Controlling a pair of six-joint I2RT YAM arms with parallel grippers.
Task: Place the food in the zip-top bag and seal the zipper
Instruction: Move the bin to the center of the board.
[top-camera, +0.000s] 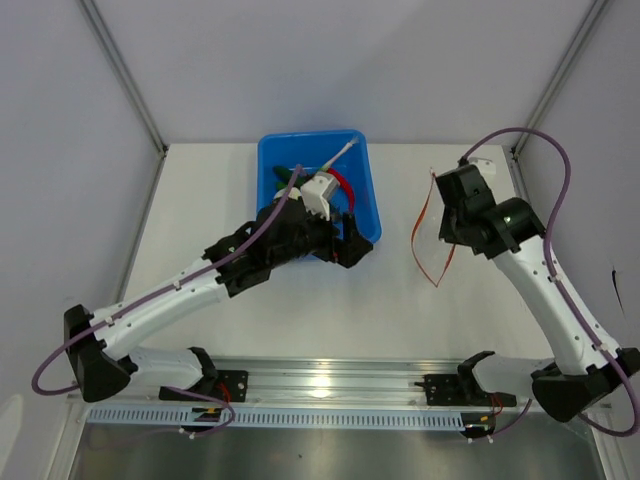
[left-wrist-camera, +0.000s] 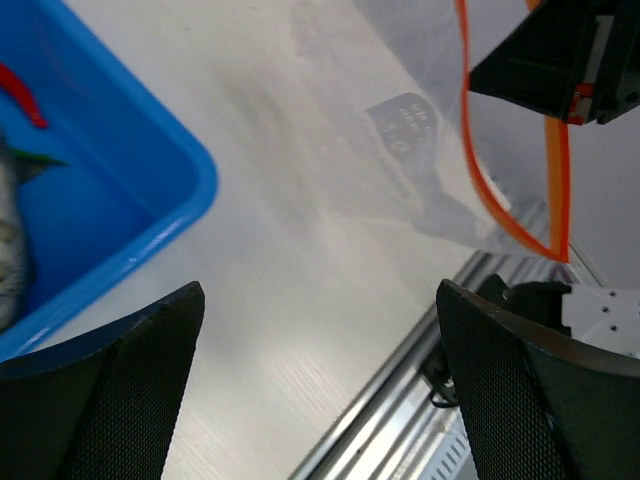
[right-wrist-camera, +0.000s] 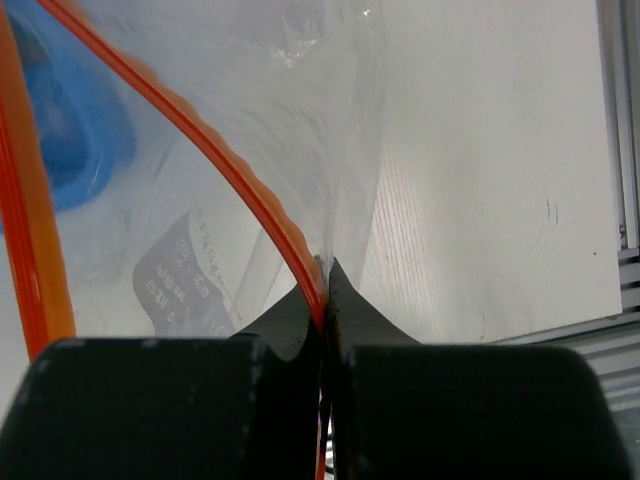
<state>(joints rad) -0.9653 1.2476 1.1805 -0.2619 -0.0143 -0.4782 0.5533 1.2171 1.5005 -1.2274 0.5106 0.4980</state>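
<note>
The food lies in a blue bin: a red chili, dark green pods and a whitish stalk. The left wrist view shows the chili and a pale leafy cabbage at the frame's left edge. My left gripper hovers by the bin's near right corner, open and empty. The clear zip-top bag hangs to the right with its mouth spread. My right gripper is shut on the orange-red zipper partway along one side of the mouth.
The blue bin sits at the back centre of the white table, its corner to the right of my left fingers. A metal rail runs along the near edge. Grey walls enclose the table at the back and sides.
</note>
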